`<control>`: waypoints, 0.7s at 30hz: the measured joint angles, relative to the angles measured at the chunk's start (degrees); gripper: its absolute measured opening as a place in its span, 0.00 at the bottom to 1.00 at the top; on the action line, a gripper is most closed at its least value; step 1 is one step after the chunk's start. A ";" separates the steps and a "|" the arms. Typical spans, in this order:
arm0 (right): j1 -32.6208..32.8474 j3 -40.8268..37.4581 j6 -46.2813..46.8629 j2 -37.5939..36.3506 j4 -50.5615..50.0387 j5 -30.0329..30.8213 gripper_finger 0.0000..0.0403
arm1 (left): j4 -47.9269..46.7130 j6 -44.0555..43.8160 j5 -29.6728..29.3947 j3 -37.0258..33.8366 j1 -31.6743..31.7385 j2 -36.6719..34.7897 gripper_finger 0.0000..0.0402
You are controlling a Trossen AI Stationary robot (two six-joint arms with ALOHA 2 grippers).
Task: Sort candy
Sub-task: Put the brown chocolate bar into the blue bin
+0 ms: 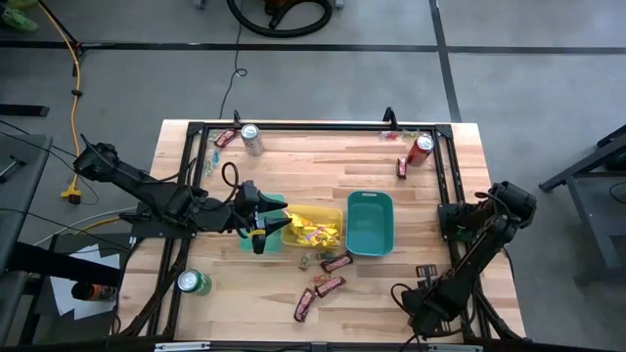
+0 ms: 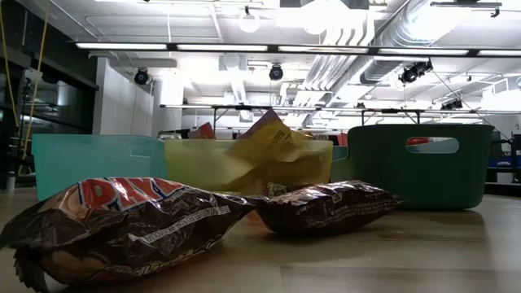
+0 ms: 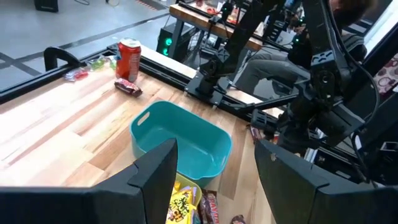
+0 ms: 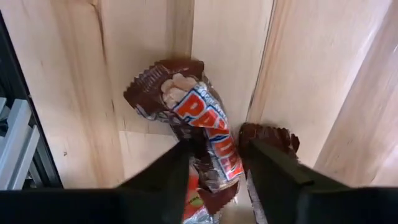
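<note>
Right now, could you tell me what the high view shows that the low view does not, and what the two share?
Only the high view shows both arms: the left claw open over the table beside the yellow bin, the right arm folded at the table's right edge, its claw near the front. It also shows three soda cans, silver, red and green.

Only the low view shows the room's ceiling lights and the bar's printed wrapper up close.

Both show the yellow bin, the teal bin and brown bars lying on the wood.
</note>
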 joint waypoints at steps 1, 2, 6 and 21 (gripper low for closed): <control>-0.03 0.00 0.51 0.00 -0.02 -0.02 0.25 | 0.02 0.00 0.00 0.00 0.00 0.00 0.51; -0.25 0.00 1.33 0.00 0.03 -0.17 0.17 | 0.00 0.00 0.00 0.00 0.00 0.00 0.51; -0.93 0.00 3.86 -0.02 3.65 -1.72 0.05 | 0.00 0.02 0.00 0.00 0.00 0.00 0.51; -6.24 11.20 7.04 -12.79 -4.80 16.56 0.00 | -0.02 0.04 -0.42 0.00 0.00 0.00 0.51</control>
